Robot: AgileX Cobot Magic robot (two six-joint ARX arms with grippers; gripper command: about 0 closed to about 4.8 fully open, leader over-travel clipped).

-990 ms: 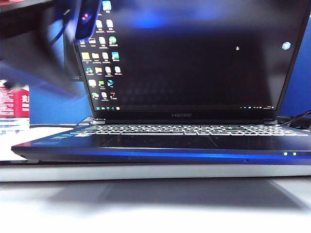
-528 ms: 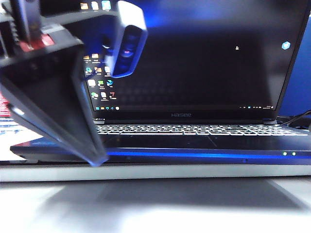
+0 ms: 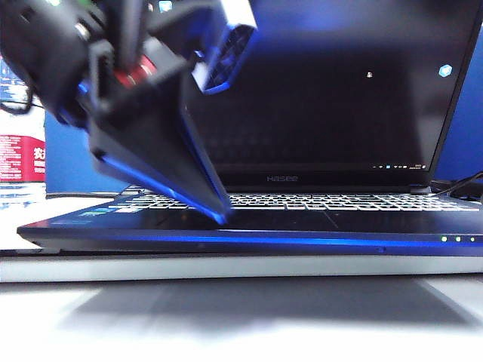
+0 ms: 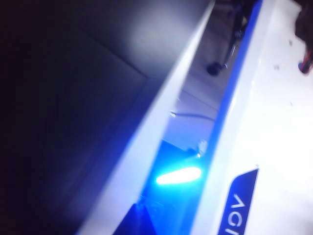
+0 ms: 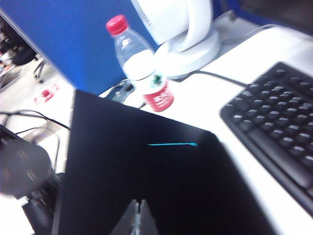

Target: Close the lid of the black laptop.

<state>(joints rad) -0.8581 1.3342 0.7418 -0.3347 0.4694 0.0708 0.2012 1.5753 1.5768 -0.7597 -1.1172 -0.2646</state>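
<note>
Wide black Hasee laptop (image 3: 317, 222) open on the white table (image 3: 241, 317), thin black screen lid (image 3: 339, 90) upright; left gripper (image 3: 215, 211) over its keyboard, jaw state unreadable; right gripper (image 5: 139, 215) pressed together behind the lid's dark shell.

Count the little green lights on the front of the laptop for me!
3 green lights, all in a row at the right end of the black laptop's front edge in the exterior view. The left gripper may hide others.

Three cameras, all close in.
The exterior view sits low on the counter (image 3: 241, 317), facing the black laptop (image 3: 302, 222); the right wrist view looks down over the lid (image 5: 146, 181); the left wrist view is blurred.
</note>
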